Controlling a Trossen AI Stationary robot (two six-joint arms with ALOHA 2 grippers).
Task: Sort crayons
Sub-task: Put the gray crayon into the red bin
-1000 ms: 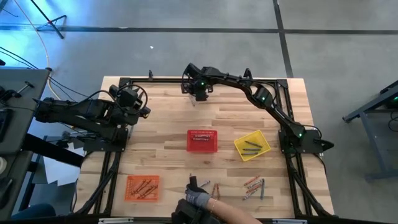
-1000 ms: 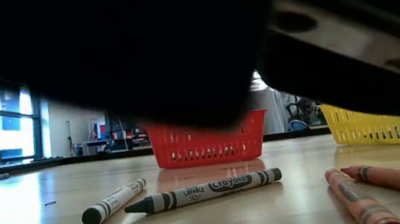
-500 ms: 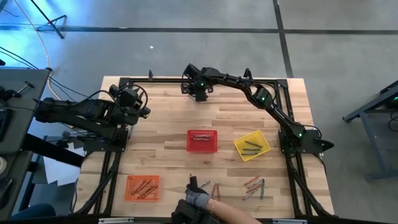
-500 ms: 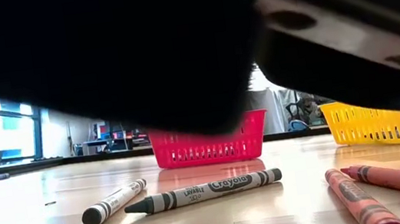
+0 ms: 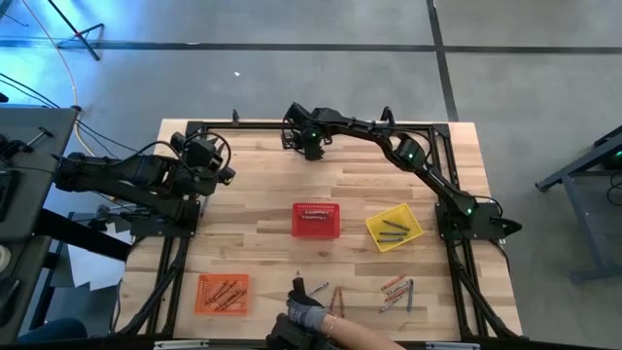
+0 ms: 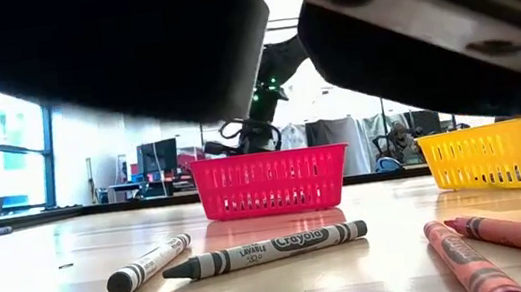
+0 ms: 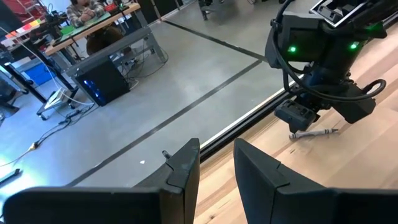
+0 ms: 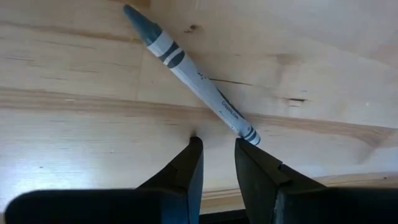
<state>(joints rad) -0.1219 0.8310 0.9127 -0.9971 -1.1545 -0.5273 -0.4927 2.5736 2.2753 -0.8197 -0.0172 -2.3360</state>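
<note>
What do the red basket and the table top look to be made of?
Red basket: probably moulded plastic with a slight sheen; its walls are an even slotted mesh of one uniform colour. Table top: light wood planks, smooth and probably sealed, judging by visible grain, board seams and soft reflections.

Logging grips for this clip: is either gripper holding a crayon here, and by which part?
Neither. The right gripper hangs open over a grey crayon lying on the table; the left gripper is empty.
</note>
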